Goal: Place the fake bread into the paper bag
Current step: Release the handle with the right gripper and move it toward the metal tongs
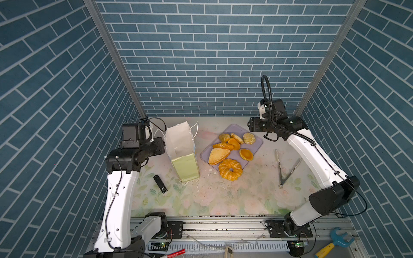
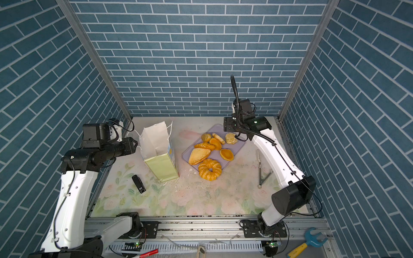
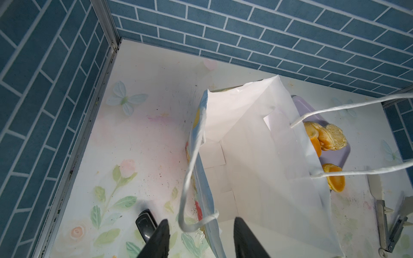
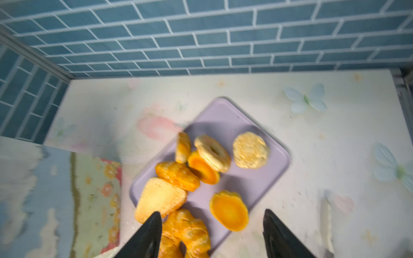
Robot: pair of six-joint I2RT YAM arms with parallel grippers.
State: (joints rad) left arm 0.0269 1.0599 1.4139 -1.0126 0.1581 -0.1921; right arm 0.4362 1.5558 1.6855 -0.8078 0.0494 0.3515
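Eight pieces of fake bread (image 1: 233,144) lie on or by the lavender tray (image 1: 258,146). None is in the paper bag (image 1: 185,166) yet. The bag stands up just beside the tray with its mouth open to the top, so bread can drop straight in. In the left wrist view its inside looks white and bare.

Your left gripper (image 3: 201,220) has its two fingers apart. One finger is outside the bag's wall and one is over the mouth. The wall and a cord handle (image 3: 190,178) sit between them, but the fingers do not pinch the paper. I think it waits there to hold the bag steady and wide.

Your right gripper (image 4: 211,213) is wide apart too and holds nothing. It hangs high by the tray's far corner, and its view looks down on the croissant (image 4: 185,230) and the toast (image 4: 159,197).

Mind the edges. The croissant sticks out over the tray's near edge onto the table (image 1: 223,201), so it has free room around it. The small buns are packed close and touch each other. The gap between tray and bag is thin. The cords flop by the mouth and could catch a finger. The tongs (image 1: 285,167) and the black stick (image 1: 160,183) lie well apart.
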